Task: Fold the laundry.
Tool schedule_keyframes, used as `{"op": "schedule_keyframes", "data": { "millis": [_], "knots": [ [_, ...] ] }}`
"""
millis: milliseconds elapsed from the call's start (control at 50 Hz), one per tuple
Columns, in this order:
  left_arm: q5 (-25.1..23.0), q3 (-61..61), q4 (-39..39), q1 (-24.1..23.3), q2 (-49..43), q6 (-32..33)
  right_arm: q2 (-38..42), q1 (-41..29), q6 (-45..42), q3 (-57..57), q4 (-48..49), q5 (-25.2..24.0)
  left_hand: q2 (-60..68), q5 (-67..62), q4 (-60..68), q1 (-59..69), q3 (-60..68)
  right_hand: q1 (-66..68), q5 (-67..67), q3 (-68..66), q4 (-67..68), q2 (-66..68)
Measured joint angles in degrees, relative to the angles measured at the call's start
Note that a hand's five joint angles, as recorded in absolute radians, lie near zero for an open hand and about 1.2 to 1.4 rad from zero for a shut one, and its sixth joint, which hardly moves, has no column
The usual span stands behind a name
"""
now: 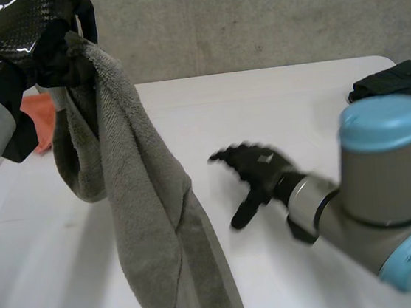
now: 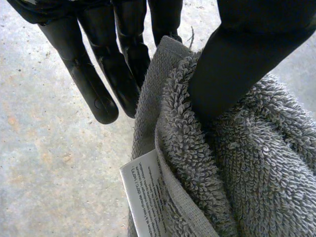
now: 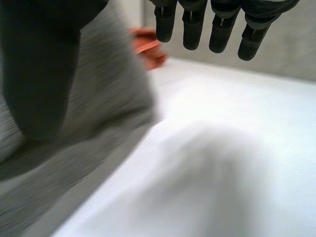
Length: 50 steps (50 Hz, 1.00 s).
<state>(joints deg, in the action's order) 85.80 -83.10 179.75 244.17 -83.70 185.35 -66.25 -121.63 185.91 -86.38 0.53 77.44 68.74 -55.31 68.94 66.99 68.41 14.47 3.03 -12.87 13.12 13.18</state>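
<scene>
Head view: white table [image 1: 275, 109]. A grey towel [image 1: 151, 234] hangs twisted from the raised left hand [image 1: 49, 53], likely so the cloth drops full length and a corner can be found. Left wrist view: the thumb pinches the towel's hem against the fingers [image 2: 89, 84]. Right hand [image 1: 259, 166] is spread and holds nothing, fingertips near the hanging towel, probably ready to catch an edge. White care label [image 2: 145, 197] sits below the thumb; print unreadable.
</scene>
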Motion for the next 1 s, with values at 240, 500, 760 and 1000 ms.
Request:
{"op": "schedule_keyframes", "data": {
  "millis": [240,500,760,1000],
  "knots": [
    [-0.3,-2.3,-1.8,-0.8,5.1,2.5,11.1,6.2,0.0,20.8,-9.7,-18.7,0.0,0.0,0.0,0.0,0.0,-0.7,-0.1,0.9,-1.0,-1.1],
    [-0.1,-4.9,-1.9,-2.1,7.7,3.6,29.9,-1.7,1.7,39.0,-15.3,-23.4,0.1,0.0,0.0,0.0,0.1,3.3,3.8,-3.2,3.1,3.7],
    [0.4,-1.6,2.2,1.9,4.1,6.0,21.0,-0.2,6.3,40.0,4.9,0.3,0.1,0.0,0.0,0.0,0.1,50.3,52.4,-55.0,55.4,54.4],
    [4.0,12.2,16.8,6.0,-6.2,7.5,-0.2,6.7,-5.1,32.1,27.1,6.7,0.2,0.0,0.0,0.0,0.1,50.3,52.4,-55.3,55.6,54.4]
  ]
}}
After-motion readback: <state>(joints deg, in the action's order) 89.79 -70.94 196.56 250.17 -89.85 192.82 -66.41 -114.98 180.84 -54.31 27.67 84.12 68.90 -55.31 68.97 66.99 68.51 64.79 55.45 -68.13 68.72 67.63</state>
